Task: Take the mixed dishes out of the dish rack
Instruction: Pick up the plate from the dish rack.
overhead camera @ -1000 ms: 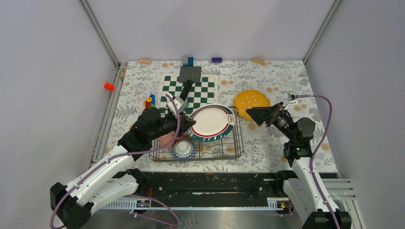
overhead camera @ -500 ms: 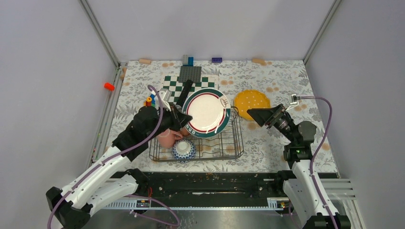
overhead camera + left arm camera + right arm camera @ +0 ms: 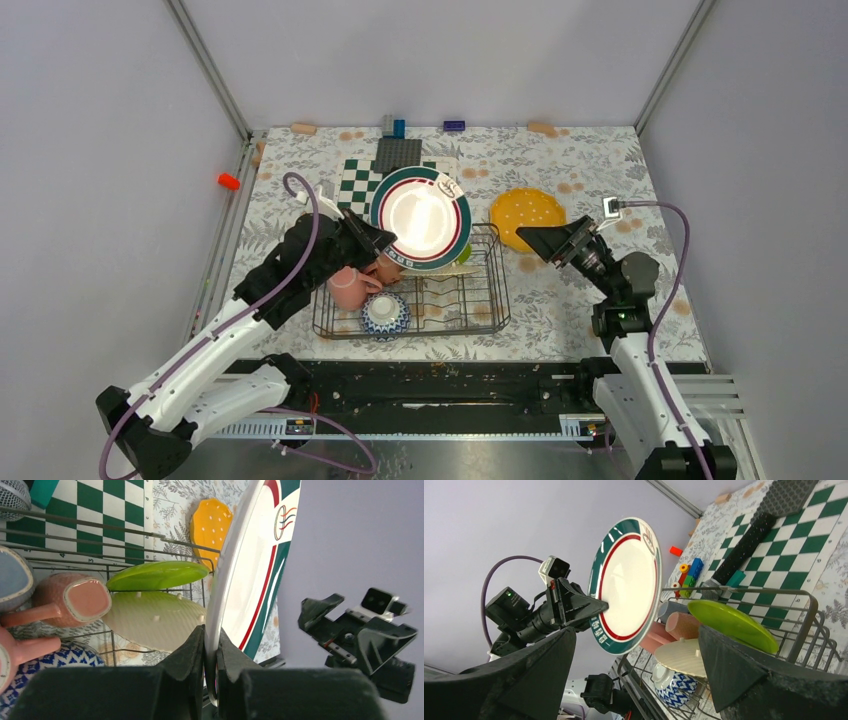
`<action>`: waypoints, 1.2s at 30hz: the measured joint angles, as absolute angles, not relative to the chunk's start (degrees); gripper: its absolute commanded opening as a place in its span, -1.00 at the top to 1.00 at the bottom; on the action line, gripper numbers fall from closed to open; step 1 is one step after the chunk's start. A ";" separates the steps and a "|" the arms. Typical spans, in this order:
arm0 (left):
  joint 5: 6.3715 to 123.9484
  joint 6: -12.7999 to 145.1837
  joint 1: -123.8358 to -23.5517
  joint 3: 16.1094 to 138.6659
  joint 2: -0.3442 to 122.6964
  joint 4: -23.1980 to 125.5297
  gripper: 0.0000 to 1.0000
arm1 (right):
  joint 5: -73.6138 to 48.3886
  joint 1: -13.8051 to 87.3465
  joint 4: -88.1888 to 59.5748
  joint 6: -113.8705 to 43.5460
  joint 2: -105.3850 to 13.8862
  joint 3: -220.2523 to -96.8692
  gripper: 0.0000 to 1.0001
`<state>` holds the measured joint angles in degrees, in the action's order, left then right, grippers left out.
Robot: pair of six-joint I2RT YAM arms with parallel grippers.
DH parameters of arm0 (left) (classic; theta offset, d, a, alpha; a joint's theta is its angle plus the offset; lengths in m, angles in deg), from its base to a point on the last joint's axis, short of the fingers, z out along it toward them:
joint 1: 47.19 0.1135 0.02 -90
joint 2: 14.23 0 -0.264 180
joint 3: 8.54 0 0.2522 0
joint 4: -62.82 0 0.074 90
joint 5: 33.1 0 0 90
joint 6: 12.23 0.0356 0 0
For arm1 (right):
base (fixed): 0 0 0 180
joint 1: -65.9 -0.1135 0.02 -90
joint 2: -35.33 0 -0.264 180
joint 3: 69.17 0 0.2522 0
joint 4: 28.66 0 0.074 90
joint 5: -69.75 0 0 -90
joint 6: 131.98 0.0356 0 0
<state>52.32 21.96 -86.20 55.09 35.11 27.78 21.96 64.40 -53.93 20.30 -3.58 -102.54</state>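
Teal-rimmed white plate (image 3: 421,217) hangs above the far edge of the wire dish rack (image 3: 497,300), tilted on edge, its lower rim pinched tight in the left hand (image 3: 378,245). A lime-green plate (image 3: 157,575) leans in the rack beneath it. The right hand (image 3: 535,246), spread wide, hovers beside the rack's right edge, near an orange plate (image 3: 527,213) lying on the floral counter (image 3: 560,310).

Four plates (image 3: 245,580) (image 3: 157,575) (image 3: 155,620) (image 3: 210,527), two mugs (image 3: 347,288) (image 3: 388,268), one cup (image 3: 12,582), one bowl (image 3: 385,314), one rack (image 3: 470,300).
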 measured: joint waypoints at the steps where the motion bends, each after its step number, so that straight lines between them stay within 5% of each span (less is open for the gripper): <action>1: 51.82 20.39 -86.20 55.09 35.13 27.57 1.00 | 21.61 63.90 -53.64 20.33 -4.13 -102.59 -0.98; 16: 54.92 12.74 -86.20 55.02 37.32 31.39 1.00 | 8.54 45.49 -39.98 14.93 -17.77 -114.46 -0.63; 22: 59.25 12.78 -86.20 55.02 41.52 34.45 1.00 | 6.55 42.50 -39.87 15.21 -22.78 -116.20 0.03; 28: 60.76 13.30 -86.09 55.02 43.99 36.37 1.00 | 2.64 41.78 -38.19 14.88 -23.52 -116.18 1.00; 29: 60.71 13.72 -86.09 55.02 44.01 36.44 1.00 | 2.31 41.80 -38.04 15.30 -23.47 -116.18 1.00; 31: 61.00 14.44 -85.96 55.02 44.31 36.83 0.71 | 1.33 41.78 -37.93 16.41 -22.93 -116.20 1.00; 32: 61.17 15.10 -85.96 55.02 44.40 37.53 0.36 | 1.02 41.78 -37.71 16.59 -22.51 -116.18 1.00; 34: 61.43 16.76 -85.96 55.02 44.44 38.14 -0.69 | 0.35 41.65 -37.62 16.17 -21.60 -116.16 1.00; 35: 61.87 17.48 -86.02 55.02 44.47 38.69 -0.94 | 0.22 41.52 -37.40 15.85 -21.05 -116.09 1.00; 36: 62.33 18.05 -86.04 55.02 44.47 39.30 -0.97 | 0.17 41.43 -37.27 15.63 -20.57 -115.96 1.00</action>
<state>62.33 18.05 -86.04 55.02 44.47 39.30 0.17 41.43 -37.27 15.63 -20.57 -115.96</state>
